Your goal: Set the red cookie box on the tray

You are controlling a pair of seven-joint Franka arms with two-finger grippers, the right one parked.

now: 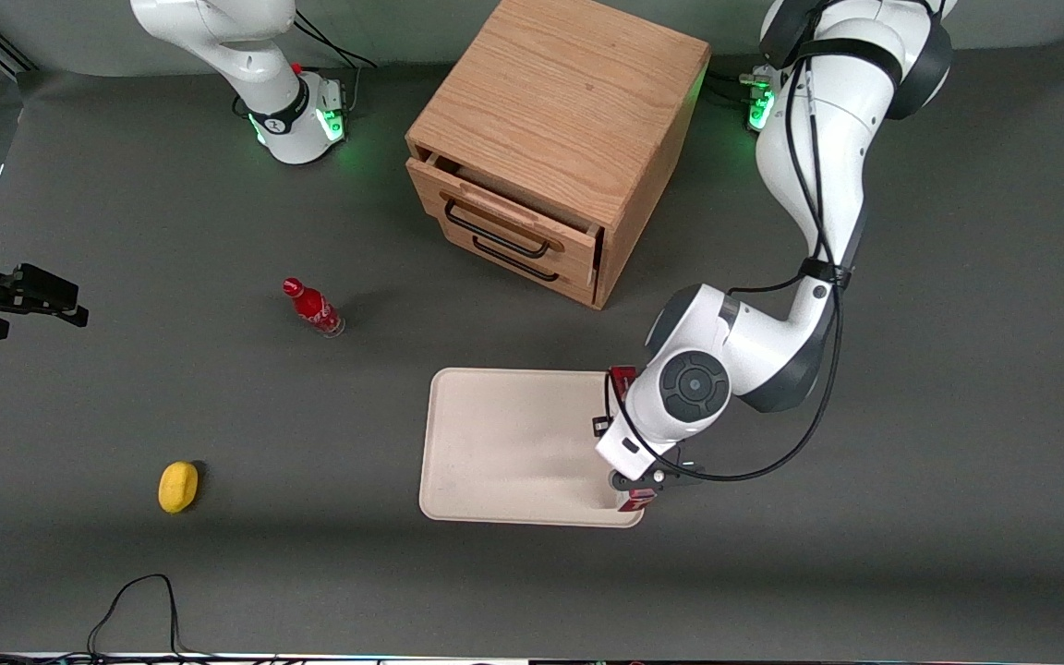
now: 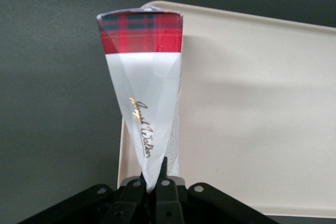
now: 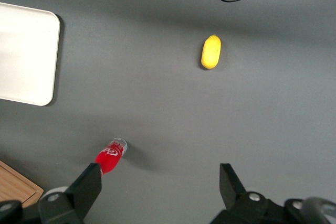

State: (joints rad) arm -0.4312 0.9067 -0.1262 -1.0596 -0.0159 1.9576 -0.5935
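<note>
The gripper [image 2: 155, 182] is clamping its fingers [image 2: 167, 190] tight on the one red cookie box [image 2: 143, 93], holding it over the single tray's [image 1: 458, 462] edge.

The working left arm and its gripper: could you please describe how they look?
The left arm has glossy white rounded shells with dark grey joint bands and a round dark cap at the wrist. A black cable runs along it and loops under the wrist. Its base glows green. The gripper, over the tray's edge, is matt black with small screws.
</note>
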